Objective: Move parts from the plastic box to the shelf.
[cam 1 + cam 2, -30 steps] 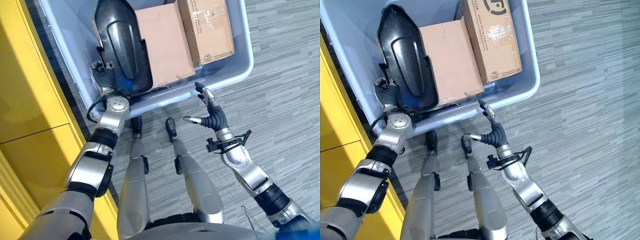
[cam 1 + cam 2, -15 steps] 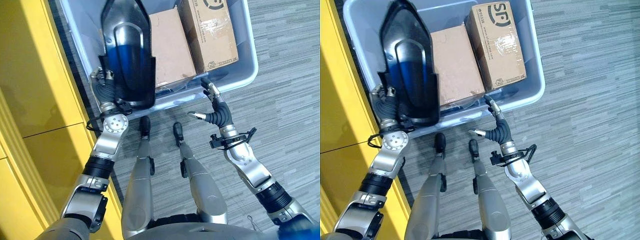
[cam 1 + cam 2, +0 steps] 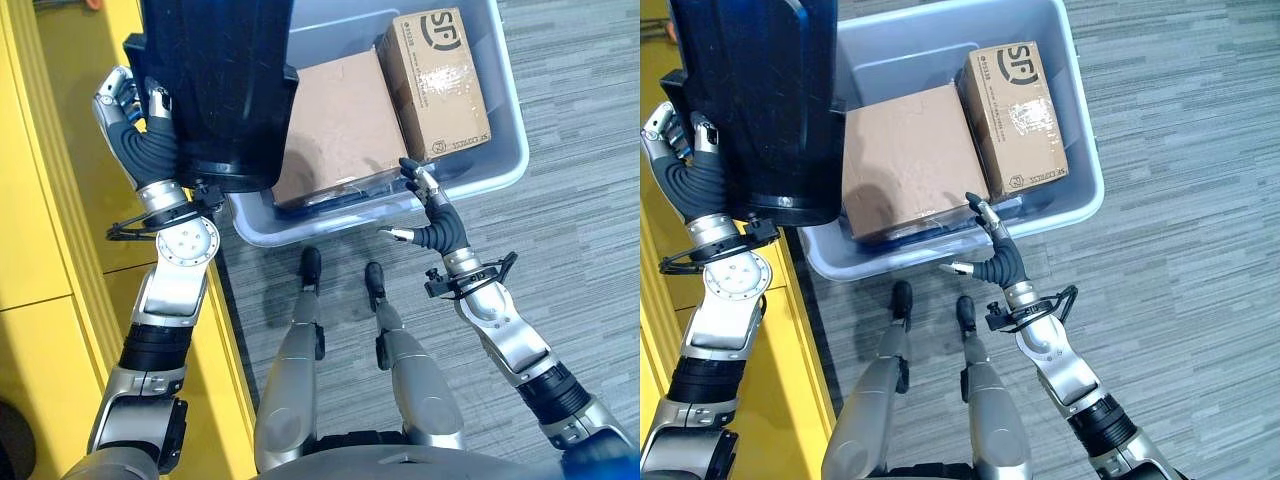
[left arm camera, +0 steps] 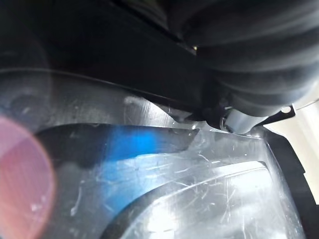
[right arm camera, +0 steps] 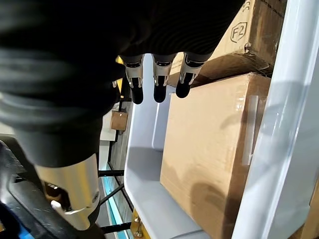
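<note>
Left eye view shows the left hand (image 3: 135, 130) raised beside the yellow shelf (image 3: 60, 200), clamped on the left edge of a large black part (image 3: 215, 90) that rises up and away from it, long axis running away from the robot; the fingers are mostly behind the part, so the exact hold is probably a wrap round its edge, though I cannot see it fully. The part is lifted out over the left end of the box (image 3: 500, 165), and the shelf lies just to the outer side of this hand, so the coming move seems to be a swing leftward. Beyond and to the right of that hand lie a plain carton (image 3: 340, 120) and a printed carton (image 3: 440, 80), both in the box. The right hand (image 3: 430, 215) hovers at the box's near rim, fingers straight and apart, holding nothing, nearer the cartons.
</note>
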Motion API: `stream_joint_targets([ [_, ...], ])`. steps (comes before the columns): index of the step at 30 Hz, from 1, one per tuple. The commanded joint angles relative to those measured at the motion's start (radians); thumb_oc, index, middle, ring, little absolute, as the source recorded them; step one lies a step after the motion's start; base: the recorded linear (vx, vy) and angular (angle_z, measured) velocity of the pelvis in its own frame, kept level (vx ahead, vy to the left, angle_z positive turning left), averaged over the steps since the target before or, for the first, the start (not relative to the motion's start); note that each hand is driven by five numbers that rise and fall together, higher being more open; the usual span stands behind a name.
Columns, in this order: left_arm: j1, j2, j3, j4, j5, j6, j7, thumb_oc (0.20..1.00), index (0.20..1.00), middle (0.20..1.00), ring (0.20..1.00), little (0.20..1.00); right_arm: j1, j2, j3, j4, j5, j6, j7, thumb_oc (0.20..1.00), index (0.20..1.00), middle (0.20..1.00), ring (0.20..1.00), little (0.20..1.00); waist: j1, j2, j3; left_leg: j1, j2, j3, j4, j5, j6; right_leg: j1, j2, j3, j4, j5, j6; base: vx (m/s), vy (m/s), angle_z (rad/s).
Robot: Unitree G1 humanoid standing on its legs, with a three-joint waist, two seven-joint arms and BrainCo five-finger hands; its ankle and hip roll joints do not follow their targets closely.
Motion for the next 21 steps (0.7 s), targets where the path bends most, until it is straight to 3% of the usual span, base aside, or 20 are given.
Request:
stream_joint_targets([
  [1, 0.071, 0.008, -0.022, -0.009, -0.119, -0.124, -0.107, 0.2, 0.2, 0.2, 0.2, 0.2, 0.084, 0.01, -0.013, -0.032, 0.021, -0.025, 0.015, 1.0, 1.0, 1.0, 1.0, 1.0, -0.008, -0.018, -0.16, 0.117, 0.053, 0.071, 0.01, -0.115, -0.032, 0.012, -0.095, -0.079, 0.068, -0.048, 0.064, 0.02, -0.039, 0.02],
  [9, 0.276, 0.019, -0.069, -0.008, -0.282, -0.126, -0.327, 0.2, 0.2, 0.2, 0.2, 0.2, 0.146, -0.011, -0.072, 0.016, 0.028, -0.004, 0.055, 1.0, 1.0, 1.0, 1.0, 1.0, -0.001, 0.031, -0.203, 0.206, 0.071, 0.011, 0.047, -0.123, -0.039, 0.075, -0.057, -0.125, 0.25, -0.184, 0.018, 0.01, -0.059, 0.16],
  [17, 0.463, -0.006, -0.08, 0.0, -0.373, -0.093, -0.471, 0.2, 0.2, 0.2, 0.2, 0.2, 0.169, -0.028, -0.096, 0.044, 0.045, 0.0, 0.096, 1.0, 1.0, 1.0, 1.0, 1.0, 0.007, 0.048, -0.271, 0.256, 0.101, -0.053, 0.069, -0.102, -0.051, 0.155, -0.023, -0.207, 0.306, -0.254, -0.018, 0.0, -0.143, 0.34],
  [21, 0.543, -0.023, -0.09, -0.018, -0.415, -0.087, -0.52, 0.2, 0.2, 0.2, 0.2, 0.2, 0.138, -0.042, -0.08, 0.053, 0.033, -0.012, 0.106, 1.0, 1.0, 1.0, 1.0, 1.0, 0.028, 0.047, -0.274, 0.256, 0.126, -0.106, 0.07, -0.062, -0.057, 0.178, 0.011, -0.231, 0.301, -0.269, -0.045, -0.08, -0.179, 0.37],
])
